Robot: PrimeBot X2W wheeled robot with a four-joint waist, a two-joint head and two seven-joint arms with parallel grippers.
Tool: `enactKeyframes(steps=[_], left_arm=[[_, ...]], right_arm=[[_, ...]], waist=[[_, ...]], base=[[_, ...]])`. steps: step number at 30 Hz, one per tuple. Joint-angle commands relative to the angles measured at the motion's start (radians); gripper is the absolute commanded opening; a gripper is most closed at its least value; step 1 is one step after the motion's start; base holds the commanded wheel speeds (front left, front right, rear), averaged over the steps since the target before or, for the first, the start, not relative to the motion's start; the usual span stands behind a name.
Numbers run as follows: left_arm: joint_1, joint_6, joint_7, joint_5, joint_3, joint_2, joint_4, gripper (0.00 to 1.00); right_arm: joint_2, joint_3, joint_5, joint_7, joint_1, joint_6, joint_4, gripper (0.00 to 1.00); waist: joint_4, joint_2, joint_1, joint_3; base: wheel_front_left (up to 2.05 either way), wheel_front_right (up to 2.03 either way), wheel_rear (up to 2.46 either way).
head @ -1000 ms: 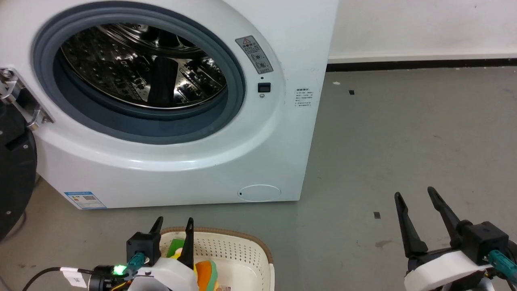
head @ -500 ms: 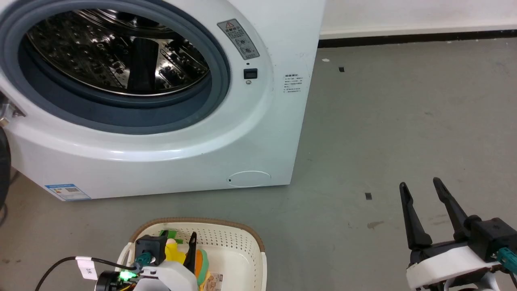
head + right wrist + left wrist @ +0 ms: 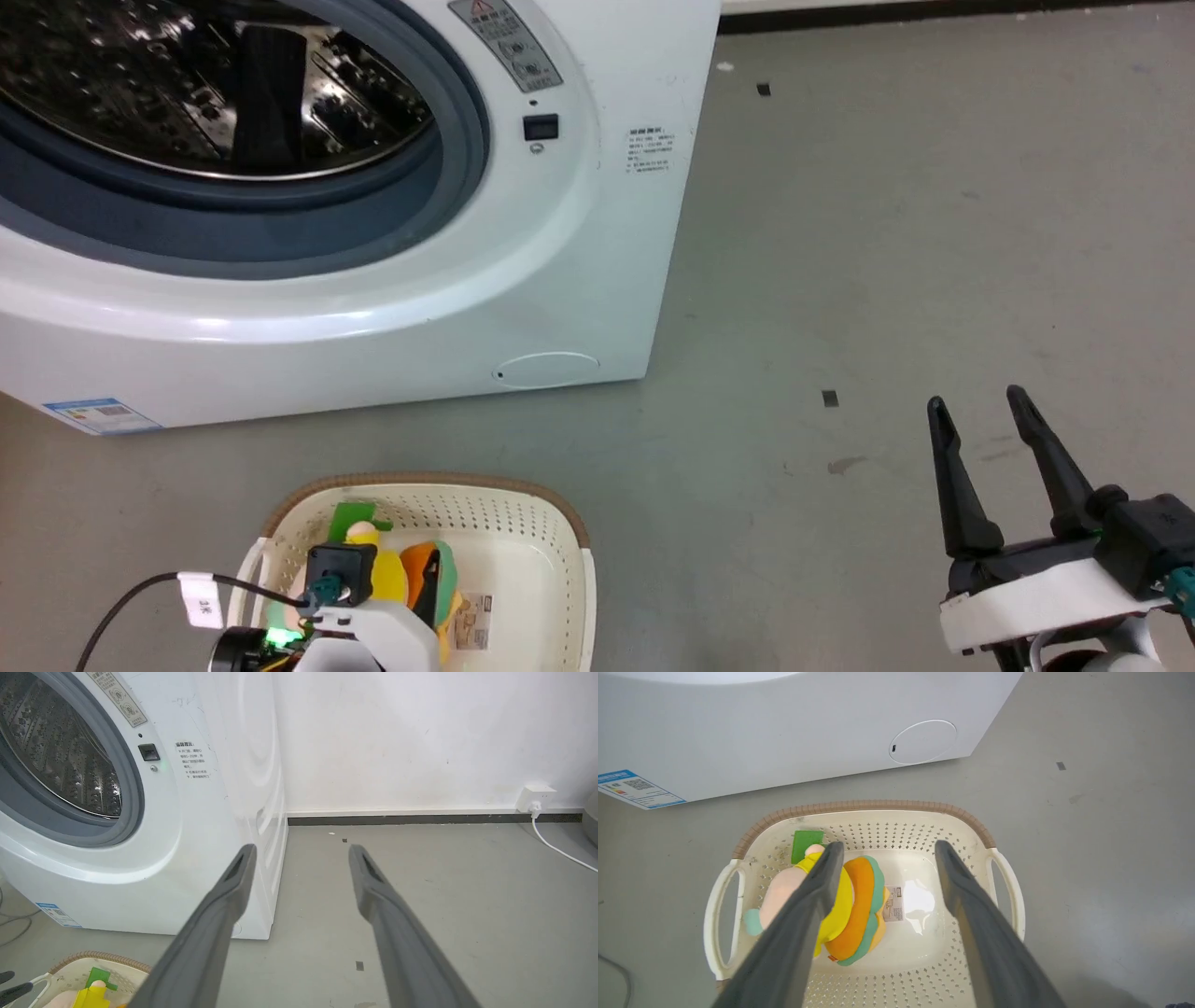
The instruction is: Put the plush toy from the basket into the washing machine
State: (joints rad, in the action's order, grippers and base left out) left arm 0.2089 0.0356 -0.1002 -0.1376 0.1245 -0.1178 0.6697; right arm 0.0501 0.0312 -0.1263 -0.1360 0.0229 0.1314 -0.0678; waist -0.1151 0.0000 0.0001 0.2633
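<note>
The plush toy (image 3: 857, 905) lies on its side in the left half of the cream basket (image 3: 878, 806), pink head to the left, yellow and orange parts in the middle. My left gripper (image 3: 888, 847) hangs open just above the basket's inside; its left finger crosses the toy's yellow part, its right finger is over bare basket floor. In the head view the left gripper (image 3: 387, 574) sits over the toy (image 3: 420, 565) inside the basket (image 3: 523, 495). The washing machine (image 3: 373, 308) stands just beyond, drum open. My right gripper (image 3: 976, 399) is open and empty above the floor, far right.
Grey floor stretches to the right of the washing machine, with small dark marks (image 3: 829, 399). A white wall socket (image 3: 535, 797) with a cable sits at the far right skirting. A barcode sticker (image 3: 893, 904) lies on the basket's bottom beside the toy.
The head camera has tilted down, so the whole picture slid upward. My left gripper has come down over the toy. The right gripper has barely moved.
</note>
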Motion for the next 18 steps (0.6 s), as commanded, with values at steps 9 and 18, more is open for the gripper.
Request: enactKeyframes(steps=[9, 18], left_arm=[[0.077, -0.004, -0.021, -0.033, 0.017, -0.051, 0.120, 1.00], [0.145, 0.002, -0.001, -0.039, 0.055, -0.092, 0.221, 1.00]], right_arm=[[0.000, -0.011, -0.038, -0.029, 0.038, 0.000, -0.038, 1.00], [0.000, -0.006, -0.087, -0.047, 0.054, -0.001, -0.063, 1.00]], waist=[[-0.043, 0.0000, -0.0001, 0.098], [-0.074, 0.0000, -0.0001, 0.191]], base=[[0.00, 0.00, 0.00], [0.00, 0.00, 0.00]])
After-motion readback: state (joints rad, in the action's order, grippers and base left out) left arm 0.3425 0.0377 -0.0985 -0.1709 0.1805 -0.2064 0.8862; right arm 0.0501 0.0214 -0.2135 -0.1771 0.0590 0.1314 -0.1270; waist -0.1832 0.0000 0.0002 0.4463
